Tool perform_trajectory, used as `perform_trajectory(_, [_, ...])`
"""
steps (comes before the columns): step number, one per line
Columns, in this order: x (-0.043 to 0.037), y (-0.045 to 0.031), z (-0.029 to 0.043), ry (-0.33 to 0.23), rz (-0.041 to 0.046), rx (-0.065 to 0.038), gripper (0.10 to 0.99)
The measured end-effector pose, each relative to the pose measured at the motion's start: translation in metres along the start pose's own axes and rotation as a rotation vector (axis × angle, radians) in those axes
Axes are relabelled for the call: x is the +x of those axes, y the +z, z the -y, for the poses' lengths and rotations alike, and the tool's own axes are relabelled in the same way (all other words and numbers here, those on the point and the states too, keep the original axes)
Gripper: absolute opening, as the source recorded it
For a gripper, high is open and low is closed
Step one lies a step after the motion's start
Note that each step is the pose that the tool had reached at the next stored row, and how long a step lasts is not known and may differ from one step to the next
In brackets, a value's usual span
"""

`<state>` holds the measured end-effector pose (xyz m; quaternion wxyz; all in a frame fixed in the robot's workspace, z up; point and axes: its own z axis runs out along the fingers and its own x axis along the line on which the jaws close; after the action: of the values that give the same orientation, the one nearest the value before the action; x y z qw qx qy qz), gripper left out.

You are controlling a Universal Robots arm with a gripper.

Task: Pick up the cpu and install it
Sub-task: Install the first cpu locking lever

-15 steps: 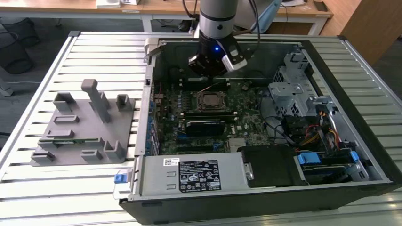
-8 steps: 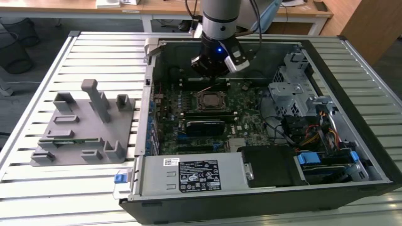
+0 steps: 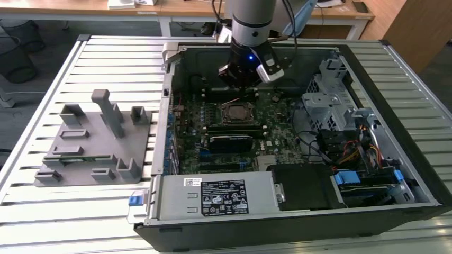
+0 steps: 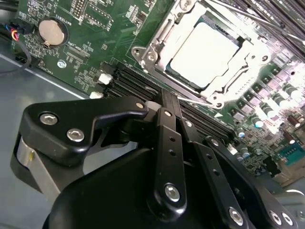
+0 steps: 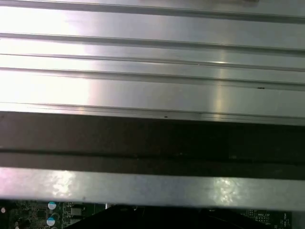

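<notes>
The cpu [image 4: 205, 55] lies flat in the motherboard socket, its pale silver top showing inside the metal socket frame [image 4: 143, 52]. In the exterior view the cpu [image 3: 235, 112] sits in the middle of the board inside the open computer case [image 3: 169, 106]. My gripper [image 3: 242, 84] hangs over the board just behind the socket. In the second wrist view the gripper [image 4: 164, 98] has its black links drawn together; it is shut, holds nothing, and its tip stands a short way off the socket.
A grey plastic fixture [image 3: 95, 140] with upright posts stands on the slatted table at the exterior view's left. A black heatsink block [image 3: 229, 143], power supply [image 3: 215, 196], drive cage [image 3: 328, 100] and cables [image 3: 353, 153] crowd the case. Aluminium slats [image 5: 152, 90] show in the first wrist view.
</notes>
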<state>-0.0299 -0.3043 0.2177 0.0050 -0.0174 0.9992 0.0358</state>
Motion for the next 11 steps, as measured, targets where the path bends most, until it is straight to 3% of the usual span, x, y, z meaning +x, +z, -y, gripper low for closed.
perform_trajectory(11, [-0.0030,0.0133,0.0011,0.000,-0.0016,0.000,0.106])
